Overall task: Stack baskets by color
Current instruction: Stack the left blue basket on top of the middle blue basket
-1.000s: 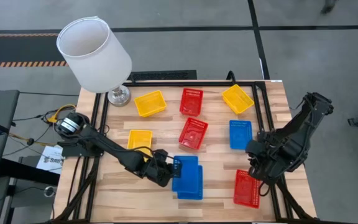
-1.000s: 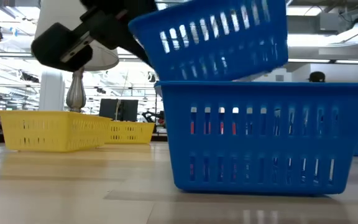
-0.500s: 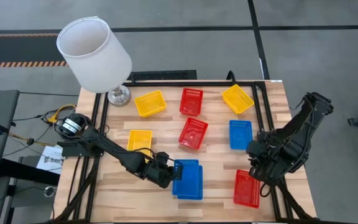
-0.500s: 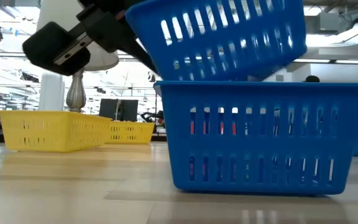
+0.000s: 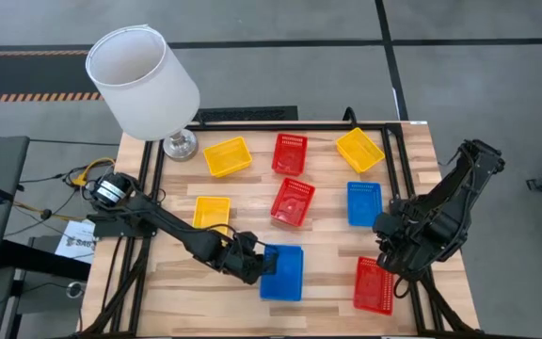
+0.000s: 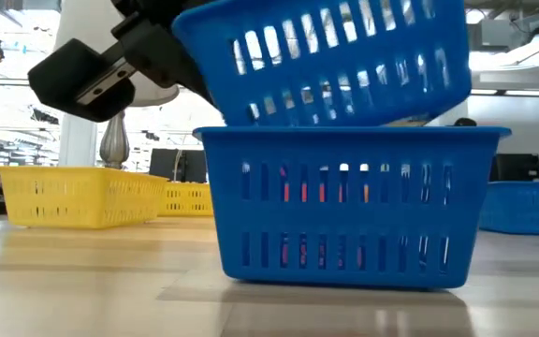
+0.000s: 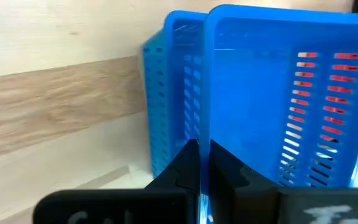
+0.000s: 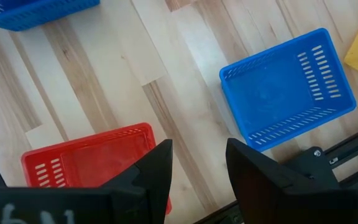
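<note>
My left gripper (image 5: 256,266) is shut on a blue basket (image 6: 326,56), which hangs tilted over a second blue basket (image 6: 344,211) standing on the table near the front edge. From above the two show as one blue rectangle (image 5: 285,275). My right gripper (image 5: 393,250) hovers open above a red basket (image 5: 374,284) at the near right, nothing between its fingers (image 8: 253,177). A third blue basket (image 5: 363,202) stands behind it. Yellow baskets (image 5: 227,156) (image 5: 359,150) (image 5: 211,213) and red baskets (image 5: 289,153) (image 5: 293,201) stand singly on the wood. My left gripper pinches the upper blue basket's left side wall (image 7: 205,146) at its rim, one finger inside and one outside. The fingers come slanting down from the table's left. The basket is tilted, its bottom down at the lower basket's rim (image 6: 344,128).
A lamp with a big white shade (image 5: 142,80) stands on its metal foot (image 5: 179,146) at the far left corner. Black frame rails (image 5: 153,188) run along the table's left, far and right sides.
My left gripper has brought the held blue basket toward the table's near edge, from slightly off the lower blue basket to squarely above it. The lower basket has slid a little toward the table's left. The right arm kept still.
</note>
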